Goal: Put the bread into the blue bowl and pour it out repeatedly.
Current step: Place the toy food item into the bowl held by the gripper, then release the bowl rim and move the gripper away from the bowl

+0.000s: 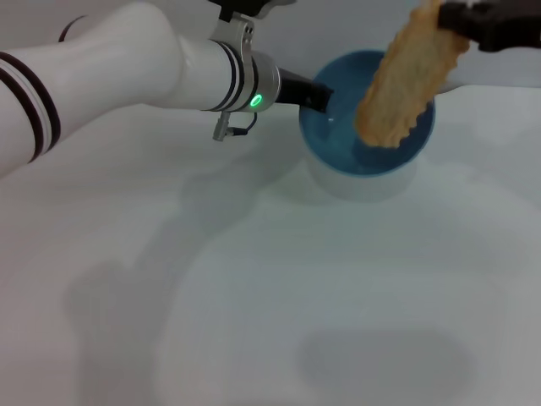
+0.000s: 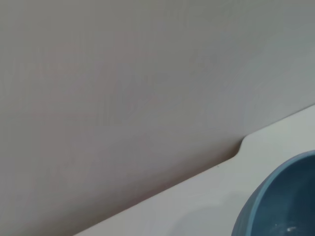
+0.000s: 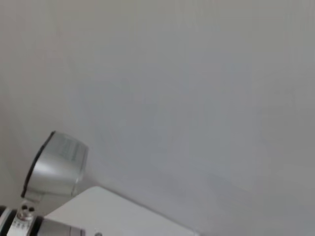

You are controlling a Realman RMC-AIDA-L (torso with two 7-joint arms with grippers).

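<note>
The blue bowl (image 1: pixel 338 139) stands on the white table at the back, right of centre. My left gripper (image 1: pixel 319 95) is at the bowl's left rim, its dark fingers shut, their tips just inside the rim. My right gripper (image 1: pixel 454 20) at the top right is shut on the upper end of the bread (image 1: pixel 406 80). The bread hangs tilted above the bowl, plain tan side facing me, its lower end over the bowl's opening. The bowl's rim also shows in the left wrist view (image 2: pixel 275 201).
The white table (image 1: pixel 254 296) stretches toward me in front of the bowl. Its back edge with a notch (image 2: pixel 241 145) meets a plain grey wall just behind the bowl. The right wrist view shows my left arm's silver wrist (image 3: pixel 54 167).
</note>
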